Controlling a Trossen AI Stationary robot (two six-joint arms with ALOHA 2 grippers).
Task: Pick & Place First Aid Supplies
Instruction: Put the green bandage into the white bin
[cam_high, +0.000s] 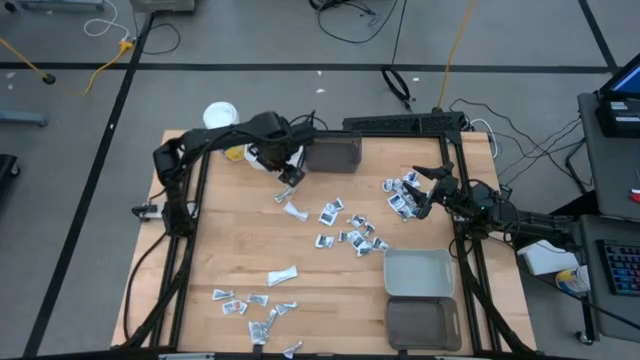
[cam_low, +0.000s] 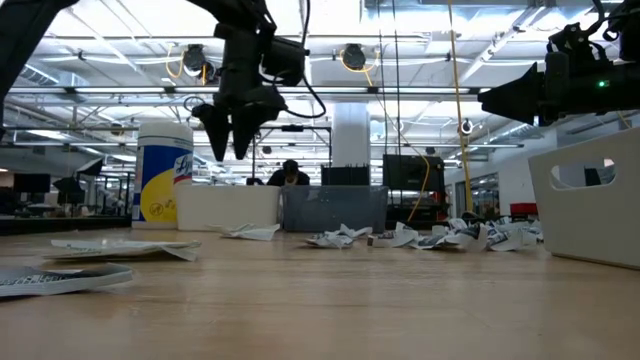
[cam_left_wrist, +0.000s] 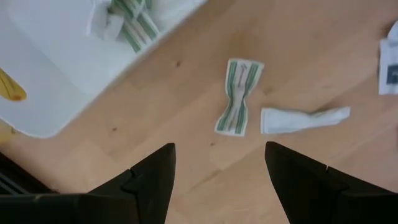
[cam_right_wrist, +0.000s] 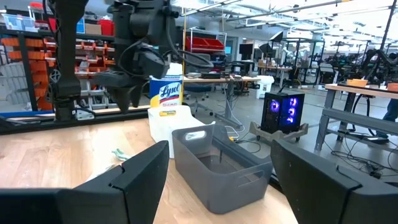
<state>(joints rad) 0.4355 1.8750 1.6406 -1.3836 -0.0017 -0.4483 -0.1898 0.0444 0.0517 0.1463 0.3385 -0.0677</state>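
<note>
Judging by what lies about, the sorting has barely begun. Taking the white bin (cam_high: 417, 272) at the counter's (cam_high: 240, 250) near right as the landmark: it looks empty, and so does the grey bin (cam_high: 422, 322) touching it on the near side. Well to its left along the near edge lie a handful of first aid packets (cam_high: 250, 305), with an elongated white sachet (cam_high: 282, 276) just beyond them. Farther in, a loose scatter of square packets (cam_high: 345, 232) sits near the white bin's far left corner, and another clump (cam_high: 400, 195) lies beyond the bin.

The right gripper (cam_high: 425, 190) hovers beside that far clump, fingers spread wide and empty. Farthest from the white bin, the left gripper (cam_high: 290, 177) hangs above the counter, fingers (cam_left_wrist: 149, 180) apart and holding nothing, over a green-striped packet (cam_left_wrist: 236, 96) and a crumpled white sachet (cam_left_wrist: 305, 118). The left wrist view shows a white tray (cam_left_wrist: 56, 62) nearby with a few striped packets already inside.

A dark bin (cam_high: 333, 153) and a Lysol wipes canister (cam_right_wrist: 165, 93) stand along the far edge; neither blocks a reach.
</note>
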